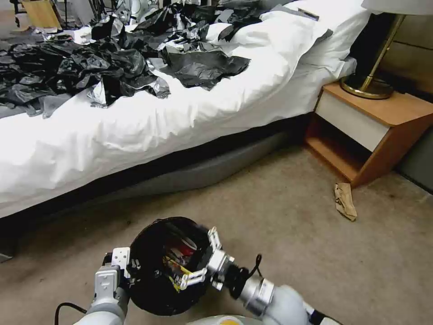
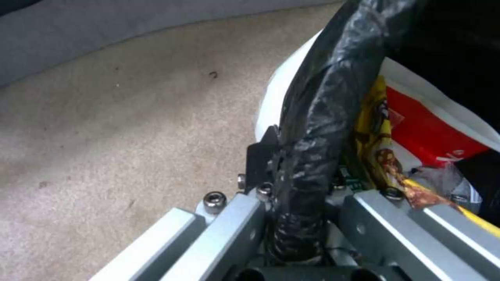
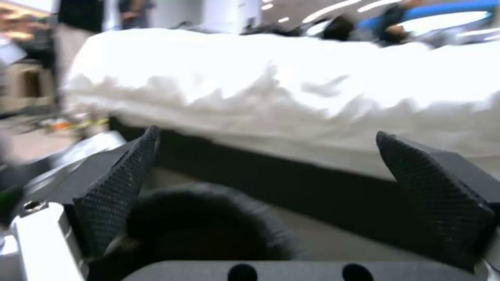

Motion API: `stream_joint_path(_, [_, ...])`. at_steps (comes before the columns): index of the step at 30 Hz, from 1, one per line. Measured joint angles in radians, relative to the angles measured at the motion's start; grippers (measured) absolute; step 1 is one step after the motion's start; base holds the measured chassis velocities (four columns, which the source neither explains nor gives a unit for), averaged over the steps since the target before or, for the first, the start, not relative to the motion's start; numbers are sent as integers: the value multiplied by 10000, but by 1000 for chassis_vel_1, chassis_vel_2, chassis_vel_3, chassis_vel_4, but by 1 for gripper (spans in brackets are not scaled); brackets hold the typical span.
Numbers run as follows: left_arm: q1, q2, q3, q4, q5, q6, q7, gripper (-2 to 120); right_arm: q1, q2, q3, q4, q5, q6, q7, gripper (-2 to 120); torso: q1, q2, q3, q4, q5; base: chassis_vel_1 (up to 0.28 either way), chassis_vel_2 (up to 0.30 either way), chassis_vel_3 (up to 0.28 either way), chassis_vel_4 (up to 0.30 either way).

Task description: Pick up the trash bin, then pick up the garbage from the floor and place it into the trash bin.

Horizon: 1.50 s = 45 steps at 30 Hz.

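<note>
The bin (image 1: 169, 266) stands on the carpet (image 1: 293, 212), at 6 o'clock in the head view. The left gripper (image 1: 128, 266) is clamped on its bag-wrapped rim at the bin's 9 o'clock. The left wrist view adds what the head view barely shows: the black rim (image 2: 307, 156) pinched between the jaws, with a yellow wrapper (image 2: 372, 136) and a red-white packet (image 2: 427, 132) inside. The right gripper (image 1: 200, 257) sits at the bin's 3 o'clock, fingers spread over the mouth; its wrist view shows the pads (image 3: 120, 187) wide apart, holding nothing. A brown paper bag (image 1: 345, 201) lies at 2 o'clock from the bin, well apart, by the nightstand (image 1: 379, 131).
</note>
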Motion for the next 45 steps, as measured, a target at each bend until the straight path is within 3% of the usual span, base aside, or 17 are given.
stream_joint_path(6, [-19, 67, -55, 5, -48, -81, 102, 0, -720, 477, 1606, 937, -176, -234, 1235, 100, 0, 0, 0, 0, 0, 0, 0, 0, 0])
stream_joint_path(13, [-113, 110, -57, 50, -156, -201, 132, 0, -1882, 1064, 2985, 1485, -469, -113, 1562, 100, 0, 0, -1, 1, -2, 0, 0, 0, 0])
stream_joint_path(18, [-194, 163, -57, 79, -227, -271, 142, 0, -3102, 2053, 3832, 1367, -906, 490, 1812, 100, 0, 0, -1, 2, -1, 0, 0, 0, 0])
stream_joint_path(29, [-127, 141, -40, 48, -184, -372, 220, 0, -4191, 2787, 4525, 446, -1236, 1651, 2031, 100, 0, 0, -1, 2, -1, 0, 0, 0, 0])
stream_joint_path(45, [-83, 51, 12, -26, -113, -385, 252, 0, -4156, 2769, 4785, 259, -1240, 1922, 2022, 100, 0, 0, -1, 0, 0, -36, -37, -36, -36])
